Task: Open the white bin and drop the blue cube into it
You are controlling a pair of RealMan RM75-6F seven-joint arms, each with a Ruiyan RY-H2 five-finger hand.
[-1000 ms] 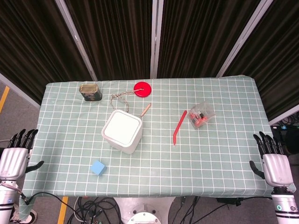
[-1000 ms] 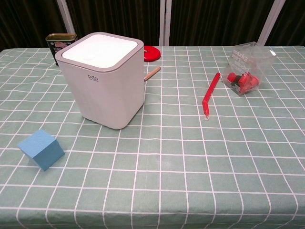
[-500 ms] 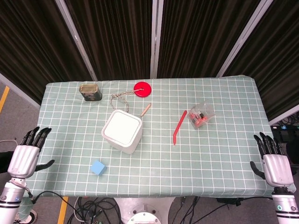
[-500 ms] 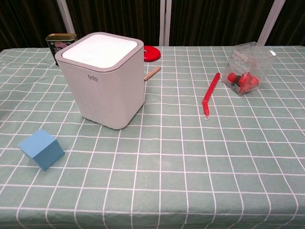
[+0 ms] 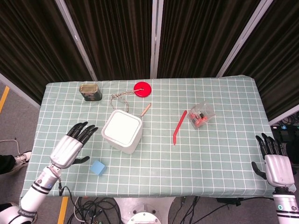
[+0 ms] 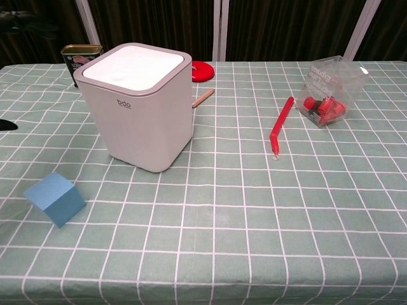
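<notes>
The white bin (image 5: 122,131) (image 6: 138,105) stands left of the table's middle with its lid down. A blue cube (image 5: 97,168) (image 6: 55,198) lies on the cloth in front of the bin, toward the near left. My left hand (image 5: 71,146) hovers over the table's left part, fingers spread and empty, just left of the bin and up-left of the cube; in the chest view only a dark fingertip (image 6: 6,124) shows at the left edge. My right hand (image 5: 274,164) hangs off the table's near right corner, fingers apart, holding nothing.
A red pen (image 5: 179,127) (image 6: 280,126) and a clear box of red parts (image 5: 201,115) (image 6: 329,83) lie right of the bin. Behind the bin are a tin can (image 5: 90,91) (image 6: 79,56), a red disc (image 5: 142,89) (image 6: 201,70), a string loop (image 5: 120,98) and a wooden stick (image 5: 146,109) (image 6: 203,98).
My left hand has swung in from beyond the table's left edge to over the cloth beside the bin. The right hand has barely moved. Bin and cube are unmoved.
</notes>
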